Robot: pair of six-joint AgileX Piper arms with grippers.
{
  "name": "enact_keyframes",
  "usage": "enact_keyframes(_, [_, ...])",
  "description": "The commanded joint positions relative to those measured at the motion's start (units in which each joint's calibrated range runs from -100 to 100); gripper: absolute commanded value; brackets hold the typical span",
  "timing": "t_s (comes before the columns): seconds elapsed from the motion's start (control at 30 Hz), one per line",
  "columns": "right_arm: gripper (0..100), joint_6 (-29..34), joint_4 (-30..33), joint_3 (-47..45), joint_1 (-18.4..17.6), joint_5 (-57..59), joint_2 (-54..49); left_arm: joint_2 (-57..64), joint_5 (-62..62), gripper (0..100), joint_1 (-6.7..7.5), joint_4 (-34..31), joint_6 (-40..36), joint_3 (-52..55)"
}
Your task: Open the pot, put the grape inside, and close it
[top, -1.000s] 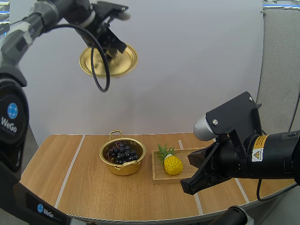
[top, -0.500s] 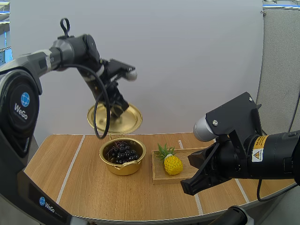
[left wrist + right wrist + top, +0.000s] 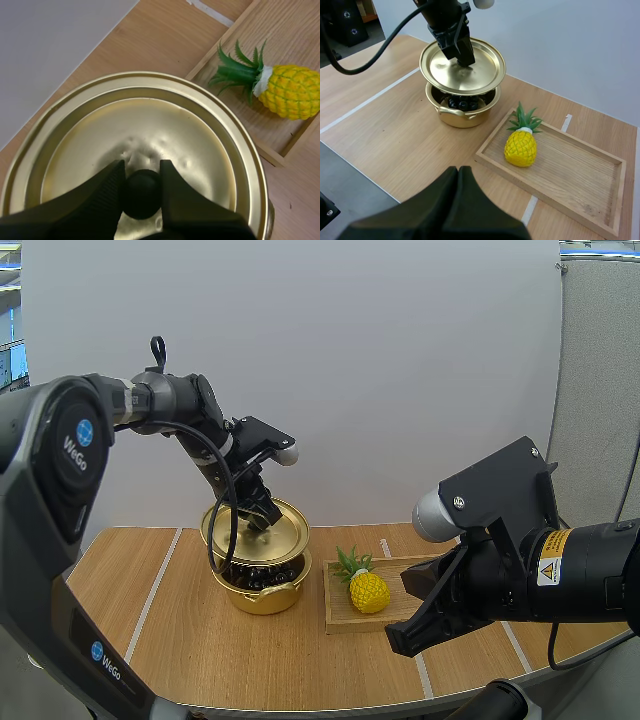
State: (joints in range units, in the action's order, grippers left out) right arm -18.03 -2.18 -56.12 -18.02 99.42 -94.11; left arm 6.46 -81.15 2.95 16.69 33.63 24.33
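The lid (image 3: 150, 135) sits nearly flat, top up, just over the pot (image 3: 262, 595). Left fingers (image 3: 100, 196) pinch its knob (image 3: 142, 194); right fingers (image 3: 440, 205) are together.

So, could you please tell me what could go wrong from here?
1. The left gripper pinches only the small knob, so the lid might swivel or slip.
2. The lid hangs just above the pot and looks slightly tilted; it may catch the rim and sit askew.
3. The grapes heap up near the rim and could keep the lid from seating.
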Motion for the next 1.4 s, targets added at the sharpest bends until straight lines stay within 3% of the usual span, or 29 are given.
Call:
enact_keyframes(0.0, [0, 0.1, 0.3, -0.1, 0.0, 0.2, -0.4, -4.6, 5.2, 0, 0.09, 5.3, 3.1, 0.3])
enact_keyframes(0.27, [0, 0.1, 0.3, -0.1, 0.0, 0.2, -0.4, -7.7, 9.1, 0, -0.39, 5.4, 4.0, 0.8])
enact_keyframes(0.53, [0, 0.1, 0.3, -0.1, 0.0, 0.2, -0.4, -8.5, 9.4, 0, -2.59, 9.0, 8.2, 3.6])
enact_keyframes(0.77, [0, 0.1, 0.3, -0.1, 0.0, -1.2, -0.4, -8.5, 5.6, 0, -2.66, 14.6, 11.3, 4.1])
enact_keyframes(1.37, [0, 0.1, 0.3, -0.1, 0.0, -1.2, -0.4, -12.2, 6.3, 0, -2.66, 14.2, 11.6, 5.0])
